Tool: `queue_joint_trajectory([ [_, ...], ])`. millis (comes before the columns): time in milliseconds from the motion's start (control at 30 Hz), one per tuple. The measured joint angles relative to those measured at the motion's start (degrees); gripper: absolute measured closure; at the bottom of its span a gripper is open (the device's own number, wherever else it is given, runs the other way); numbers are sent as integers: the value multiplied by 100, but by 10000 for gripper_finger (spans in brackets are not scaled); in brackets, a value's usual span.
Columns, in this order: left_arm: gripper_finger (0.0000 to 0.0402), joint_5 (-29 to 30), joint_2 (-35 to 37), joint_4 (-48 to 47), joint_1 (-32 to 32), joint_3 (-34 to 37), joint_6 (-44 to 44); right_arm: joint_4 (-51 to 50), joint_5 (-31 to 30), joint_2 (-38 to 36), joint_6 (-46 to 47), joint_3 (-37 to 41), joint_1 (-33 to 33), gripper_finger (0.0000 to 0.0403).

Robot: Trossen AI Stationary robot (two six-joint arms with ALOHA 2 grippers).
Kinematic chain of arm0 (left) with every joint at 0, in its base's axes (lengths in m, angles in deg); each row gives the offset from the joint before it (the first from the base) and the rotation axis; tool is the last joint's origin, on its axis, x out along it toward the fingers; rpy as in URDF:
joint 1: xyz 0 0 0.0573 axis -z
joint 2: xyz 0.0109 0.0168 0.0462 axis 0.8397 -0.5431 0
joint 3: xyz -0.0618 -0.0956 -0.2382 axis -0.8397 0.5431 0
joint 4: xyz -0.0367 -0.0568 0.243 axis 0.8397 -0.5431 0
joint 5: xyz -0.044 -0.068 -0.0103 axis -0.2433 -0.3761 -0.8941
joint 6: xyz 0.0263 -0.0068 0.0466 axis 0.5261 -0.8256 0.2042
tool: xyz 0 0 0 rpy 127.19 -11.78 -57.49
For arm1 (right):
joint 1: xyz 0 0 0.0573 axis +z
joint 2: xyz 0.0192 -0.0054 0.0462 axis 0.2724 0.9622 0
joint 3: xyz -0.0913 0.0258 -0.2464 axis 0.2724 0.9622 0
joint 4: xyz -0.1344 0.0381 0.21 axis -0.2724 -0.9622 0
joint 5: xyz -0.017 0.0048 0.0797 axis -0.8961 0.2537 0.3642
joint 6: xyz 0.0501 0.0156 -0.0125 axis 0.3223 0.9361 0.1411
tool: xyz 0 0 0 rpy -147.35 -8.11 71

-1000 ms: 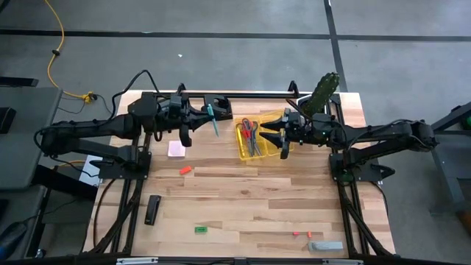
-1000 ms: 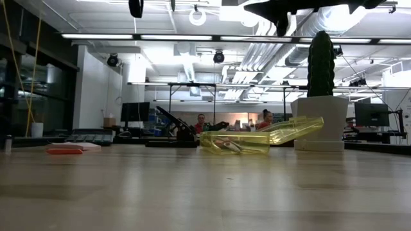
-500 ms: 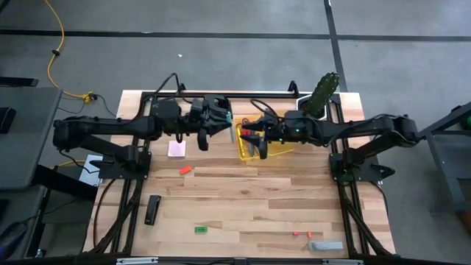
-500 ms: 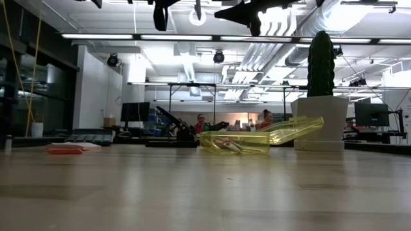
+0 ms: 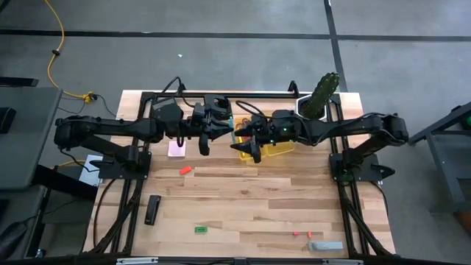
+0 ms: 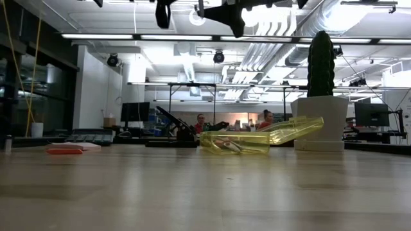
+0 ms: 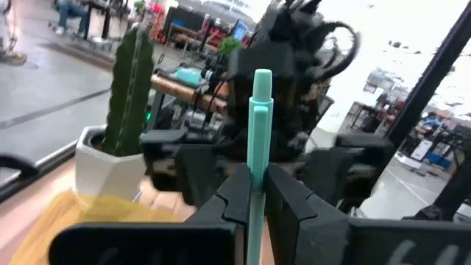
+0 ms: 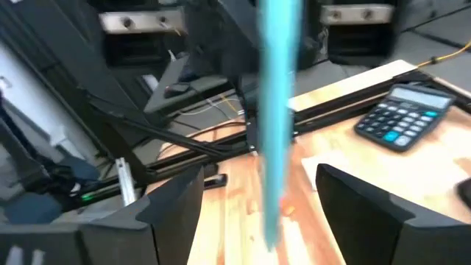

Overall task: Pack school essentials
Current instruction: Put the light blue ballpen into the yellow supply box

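Observation:
My left gripper [image 5: 224, 121] is high over the table's far middle, shut on a teal pencil [image 7: 259, 125]. My right gripper [image 5: 246, 138] faces it from the right, open. In the right wrist view its fingers [image 8: 176, 213] stand on either side of the blurred teal pencil [image 8: 280, 110] without touching it. Behind the right gripper, the yellow tray [image 5: 268, 147] holding the red-handled scissors rests on the table; it also shows in the low view [image 6: 237, 142]. The pale pink pad [image 5: 176, 149], an orange-red bit [image 5: 185, 170], the green eraser [image 5: 199, 230] and pink bits [image 5: 296, 233] lie on the table. My left gripper pinches the teal pencil's shaft [image 7: 255, 193] between its two fingers. The pencil's capped end [image 7: 262, 77] sticks up above the fingertips. The pencil is lifted clear of the table.
A cactus in a white pot [image 5: 321, 94] stands at the far right corner. A black bar [image 5: 152, 210] lies near the left edge, a grey piece [image 5: 324, 246] at the near edge. A calculator [image 8: 405, 118] shows in the right wrist view. The table's near half is mostly bare wood.
My right gripper has moved left from over the yellow tray toward the left gripper and now brackets the teal pencil. My left gripper has carried the pencil a little toward the table's right, and the pencil has turned so it looks shorter from above.

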Motion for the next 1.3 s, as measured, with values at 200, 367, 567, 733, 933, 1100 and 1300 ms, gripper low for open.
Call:
queue_joint_trajectory([
  [200,391,9,7,-26,10,0,11,173,24,58,97,-63,0,167],
  [367,391,-8,7,-28,32,0,13,231,-22,58,121,-63,0,239],
  [567,391,-13,7,-26,30,0,13,206,-60,58,121,-63,-4,363],
  [733,387,-23,7,-47,30,0,-2,202,-43,58,130,-63,-2,379],
  [933,351,-81,76,-495,-68,-9,-200,-115,-44,-23,22,-63,-25,393],
  [1100,305,-282,624,-1427,-359,0,-240,-1139,-16,-509,-196,-74,-187,393],
  [1300,262,-285,1599,-2550,-512,0,-80,-2199,-136,-1168,-611,11,-345,398],
])
